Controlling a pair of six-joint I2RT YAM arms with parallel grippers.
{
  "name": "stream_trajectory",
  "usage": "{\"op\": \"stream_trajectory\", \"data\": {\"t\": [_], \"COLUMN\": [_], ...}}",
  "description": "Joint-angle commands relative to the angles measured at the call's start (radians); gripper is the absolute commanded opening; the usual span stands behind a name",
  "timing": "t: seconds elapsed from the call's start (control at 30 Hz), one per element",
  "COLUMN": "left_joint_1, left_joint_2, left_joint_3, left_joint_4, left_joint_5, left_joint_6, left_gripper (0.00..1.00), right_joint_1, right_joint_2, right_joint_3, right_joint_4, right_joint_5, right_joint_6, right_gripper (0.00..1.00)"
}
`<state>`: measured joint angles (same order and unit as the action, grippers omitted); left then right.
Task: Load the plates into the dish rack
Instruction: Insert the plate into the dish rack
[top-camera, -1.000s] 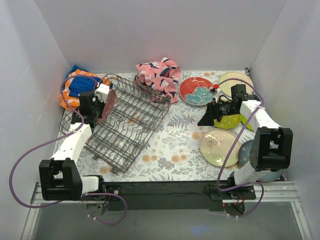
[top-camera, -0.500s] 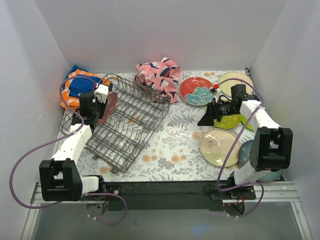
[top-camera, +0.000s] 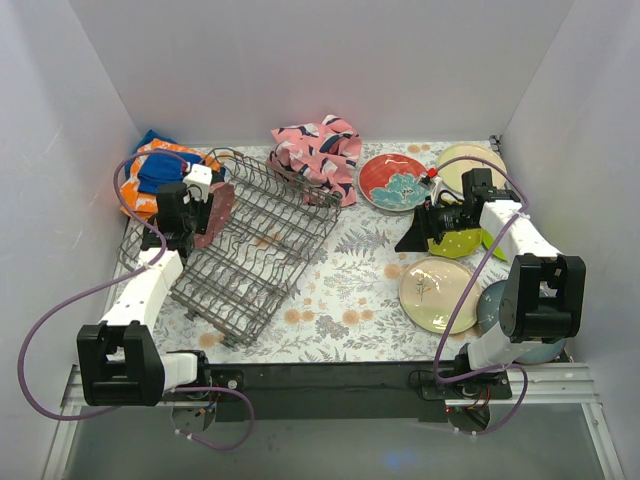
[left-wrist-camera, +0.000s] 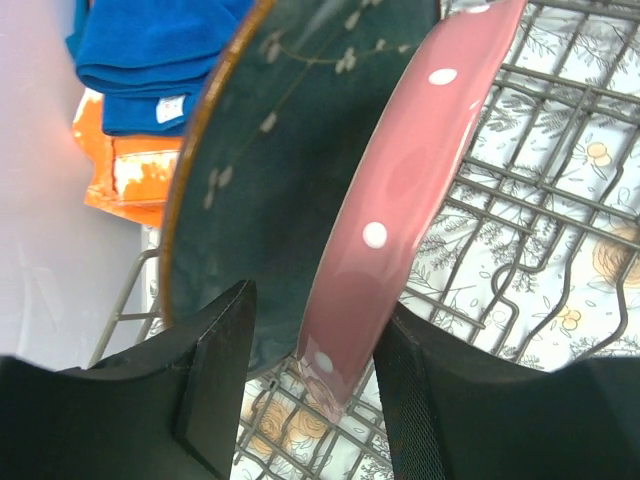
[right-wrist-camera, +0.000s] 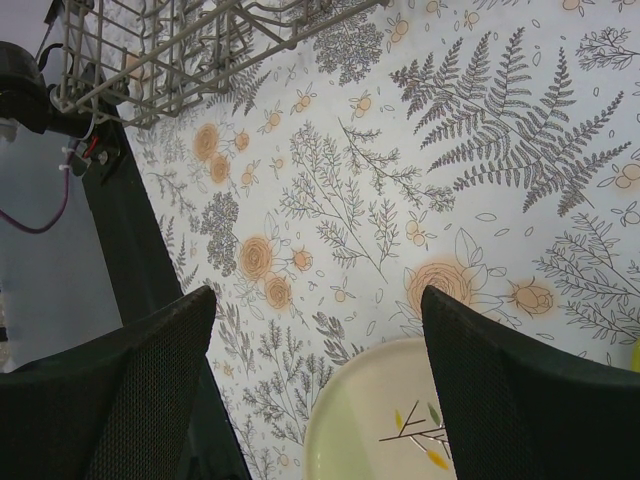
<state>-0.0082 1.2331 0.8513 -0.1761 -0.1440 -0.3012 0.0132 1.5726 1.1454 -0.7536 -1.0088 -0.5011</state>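
The dish rack (top-camera: 255, 250) lies skewed on the left half of the table, on the left arm's side, with its long axis running from the near left toward the far middle. Two plates stand on edge among the tines at its left end: a dark green plate (left-wrist-camera: 290, 130) on the outside and a pink dotted plate (left-wrist-camera: 420, 150) just beside it, the two leaning at clearly different tilts. The loose plates all lie flat well to the right of the rack, by the right arm. Among them are a red plate (top-camera: 393, 182) and a cream plate (top-camera: 438, 293).

What we judge the next move to turn on is small. In the wrist view the pink plate's lower rim sits between the jaws of the left gripper (left-wrist-camera: 315, 305). The jaws stand apart, with a sliver of the green plate showing on one side. We cannot tell whether the other finger touches the rim. The plate's face runs up and away from the gripper, so we would back out along that plane, not across it.

The right gripper (top-camera: 412, 238) hangs with its jaws spread wide and nothing between them, above the tablecloth near the cream plate.
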Motion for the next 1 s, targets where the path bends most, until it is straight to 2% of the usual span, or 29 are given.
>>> {"op": "stream_trajectory", "data": {"t": [0.0,0.33,0.5,0.97], "left_joint_1": [0.007,0.007,0.007,0.007], "left_joint_2": [-0.046,-0.041,-0.052,-0.159], "left_joint_3": [0.046,0.046,0.057,0.169], "left_joint_4": [0.010,0.010,0.010,-0.077], "left_joint_5": [-0.060,-0.127,-0.118,-0.111], "left_joint_6": [-0.026,-0.049,-0.061,-0.157], "left_gripper": [0.47,0.44,0.44,0.58], "right_joint_1": [-0.002,-0.002,-0.004,-0.002], "right_joint_2": [-0.017,-0.022,-0.031,-0.048], "right_joint_3": [0.019,0.016,0.008,0.036], "right_joint_4": [-0.006,-0.006,-0.007,-0.033], "right_joint_5": [-0.034,-0.036,-0.034,0.009], "right_joint_6": [-0.010,-0.010,-0.013,-0.048], "right_gripper": [0.88,0.88,0.88,0.88]}}
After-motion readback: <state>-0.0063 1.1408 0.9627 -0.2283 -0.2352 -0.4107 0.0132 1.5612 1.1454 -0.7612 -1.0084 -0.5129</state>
